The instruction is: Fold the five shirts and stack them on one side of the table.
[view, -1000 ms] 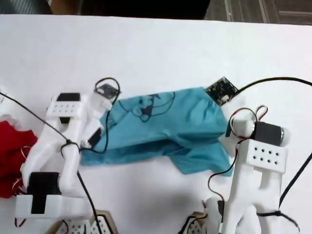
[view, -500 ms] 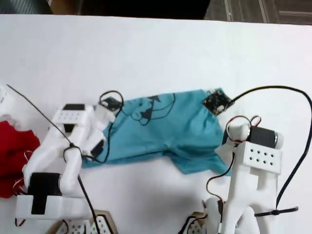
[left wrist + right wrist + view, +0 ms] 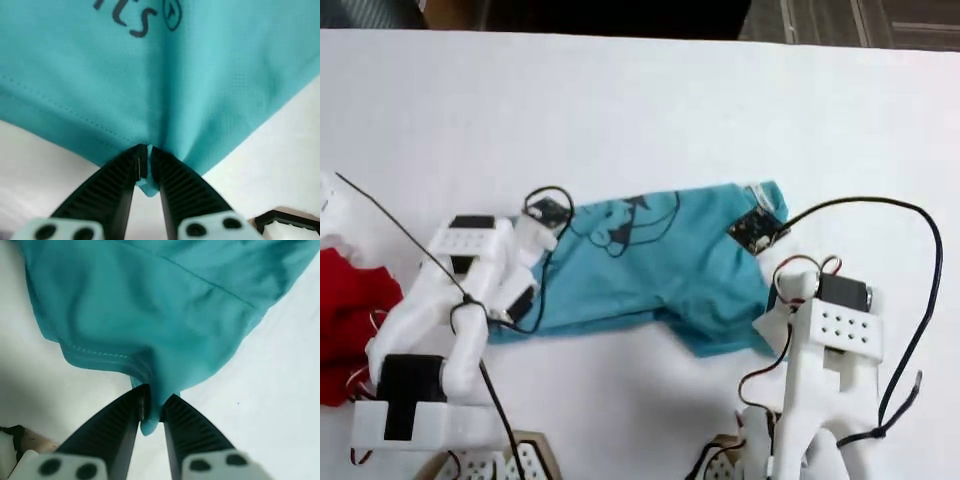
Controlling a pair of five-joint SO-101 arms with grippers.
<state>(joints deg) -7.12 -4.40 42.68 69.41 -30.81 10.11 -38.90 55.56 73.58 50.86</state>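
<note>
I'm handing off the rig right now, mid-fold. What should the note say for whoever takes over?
Claws: left claw shut on the teal shirt at one end; right claw shut on its other end, fabric bunched in the grip.
Things: teal shirt in the middle of the table, partly doubled over, print up; red shirt crumpled at the left edge in the high view.
Done: nothing folded flat or stacked yet.
Left: finish the teal fold, fold the others, stack on one side.

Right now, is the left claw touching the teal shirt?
Touching. The left wrist view shows the left gripper pinching the edge of the teal shirt.
</note>
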